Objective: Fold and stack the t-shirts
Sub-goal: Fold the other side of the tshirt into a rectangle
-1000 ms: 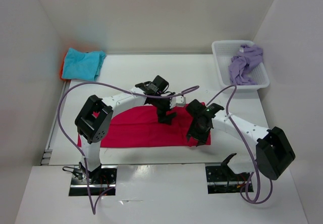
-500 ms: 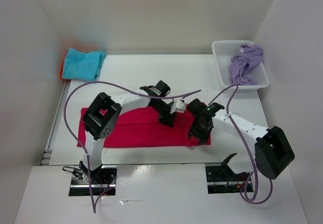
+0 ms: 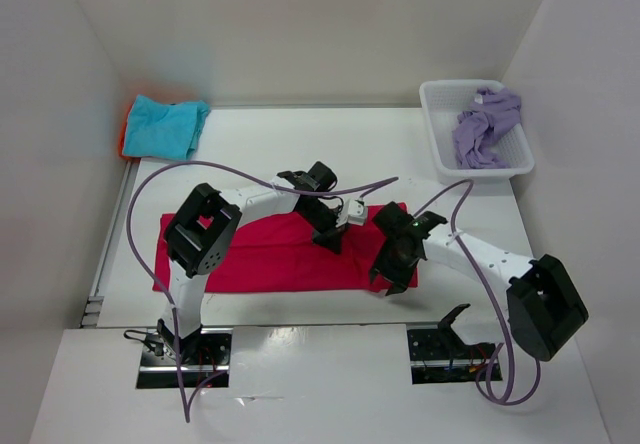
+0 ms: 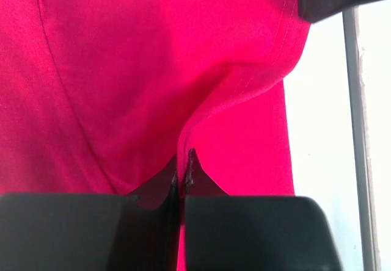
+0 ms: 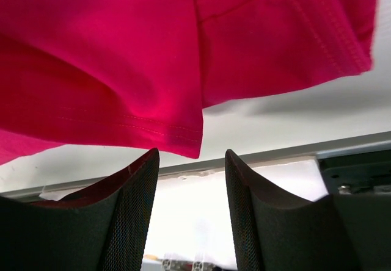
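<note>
1. My left gripper (image 4: 182, 179) is pinching shut on a ridge of the magenta-red shirt (image 3: 270, 259), which is spread at centre frame.
2. My right gripper (image 5: 189, 161) is hanging half-open and empty by the shirt's lower-right hem.
3. I'm planning to grab that hem first, then lift both evenly.

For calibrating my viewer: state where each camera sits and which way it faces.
Top external: above and behind the bases, looking down on the table; left gripper and right gripper show.
Left wrist: on the left arm, looking down at the magenta-red t-shirt; left gripper pinches a fold.
Right wrist: low, facing the shirt's hem; right gripper stands open.
Both wrist views share the magenta-red t-shirt.
</note>
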`<control>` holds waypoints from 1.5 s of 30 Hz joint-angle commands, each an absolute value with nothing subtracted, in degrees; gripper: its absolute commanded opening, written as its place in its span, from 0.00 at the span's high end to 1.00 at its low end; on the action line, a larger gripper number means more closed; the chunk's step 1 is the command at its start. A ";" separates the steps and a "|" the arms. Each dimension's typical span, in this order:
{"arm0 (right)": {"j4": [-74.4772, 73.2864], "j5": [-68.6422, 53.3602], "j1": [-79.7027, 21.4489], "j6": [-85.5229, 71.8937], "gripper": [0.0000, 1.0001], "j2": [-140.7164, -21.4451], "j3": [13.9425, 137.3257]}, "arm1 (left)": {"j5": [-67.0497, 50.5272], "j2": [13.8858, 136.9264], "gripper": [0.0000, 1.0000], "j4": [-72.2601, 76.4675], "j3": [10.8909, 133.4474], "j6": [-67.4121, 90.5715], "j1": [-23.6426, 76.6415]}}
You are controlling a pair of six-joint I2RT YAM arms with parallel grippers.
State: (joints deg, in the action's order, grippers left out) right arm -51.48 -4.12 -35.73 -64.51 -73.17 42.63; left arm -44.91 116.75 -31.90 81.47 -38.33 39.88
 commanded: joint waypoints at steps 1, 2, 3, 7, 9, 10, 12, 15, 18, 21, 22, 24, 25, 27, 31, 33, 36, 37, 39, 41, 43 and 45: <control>-46.06 -8.51 -35.42 -67.41 0.47 -71.72 40.17 | -48.34 114.79 1.00 -32.61 82.53 -37.53 39.64; -45.45 -8.53 -35.42 -67.41 0.47 -71.72 39.64 | -48.34 114.26 1.00 -32.61 82.53 -37.53 39.12; -44.66 -8.53 -35.42 -68.11 0.47 -71.72 39.64 | -48.34 114.26 1.00 -32.61 82.53 -37.53 39.11; -44.03 -7.48 -35.42 -68.64 0.47 -72.25 40.51 | -48.34 114.26 1.00 -32.61 82.53 -37.53 39.11; -43.42 -6.94 -35.42 -68.64 0.51 -74.35 41.40 | -48.34 114.26 1.00 -32.61 82.53 -37.53 39.11; -43.42 -6.94 -35.42 -68.12 0.53 -75.23 42.01 | -48.34 114.26 1.00 -32.61 82.53 -37.53 39.11; -42.71 -6.94 -35.42 -67.42 0.59 -77.42 42.01 | -48.34 114.26 1.00 -32.09 82.53 -37.53 39.11; -43.24 -5.72 -35.42 -67.41 0.74 -77.96 43.24 | -48.34 113.73 1.00 -32.08 82.53 -37.53 38.58; -43.77 -4.14 -35.42 -67.41 0.98 -76.65 43.86 | -48.34 113.73 1.00 -32.70 82.53 -37.53 38.06; -45.09 -3.52 -35.42 -67.41 1.00 -75.59 44.47 | -48.34 113.73 1.00 -33.83 82.53 -37.53 37.53; -45.78 -3.52 -35.42 -67.41 1.00 -75.59 44.47 | -48.34 113.73 1.00 -34.36 83.05 -38.05 37.53; -47.44 -2.99 -35.42 -67.41 1.00 -74.80 45.87 | -48.34 113.73 1.00 -35.94 83.58 -38.58 37.53; -48.59 -2.99 -35.42 -67.41 1.00 -73.75 46.57 | -48.34 113.73 1.00 -37.43 83.58 -38.58 37.53; -51.14 -0.62 -36.03 -67.41 1.00 -72.08 49.12 | -48.34 113.20 1.00 -38.67 84.90 -39.11 37.00; -58.69 0.62 -36.56 -67.41 1.00 -67.51 52.47 | -48.87 111.88 1.00 -40.60 85.43 -39.64 36.47; -60.20 0.62 -37.26 -68.20 1.00 -66.28 52.47 | -49.39 110.84 1.00 -41.13 85.95 -39.64 35.86; -61.35 -1.13 -39.62 -70.74 1.00 -64.51 52.47 | -50.62 110.13 1.00 -42.36 85.96 -40.33 35.33; -61.35 -1.14 -40.33 -71.53 1.00 -63.73 51.95 | -50.62 110.13 1.00 -42.36 85.43 -40.34 35.33; -60.82 -3.33 -42.27 -73.20 1.00 -63.19 50.54 | -51.15 110.13 1.00 -42.36 84.21 -40.86 35.33; -60.03 -4.12 -44.47 -75.14 1.00 -63.19 49.83 | -51.15 110.13 1.00 -42.36 82.19 -40.87 35.33; -60.03 -4.66 -45.52 -75.76 1.00 -63.19 49.83 | -51.15 110.13 1.00 -42.36 80.87 -41.40 35.33; -60.03 -4.66 -46.41 -76.38 1.00 -62.67 50.36 | -51.15 109.60 1.00 -42.36 79.64 -41.92 35.33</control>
State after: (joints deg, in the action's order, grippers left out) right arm -57.54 -3.90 -45.17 -73.63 -64.34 50.11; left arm -48.40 111.77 -41.21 81.34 -39.13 35.66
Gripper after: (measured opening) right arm 0.007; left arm 0.010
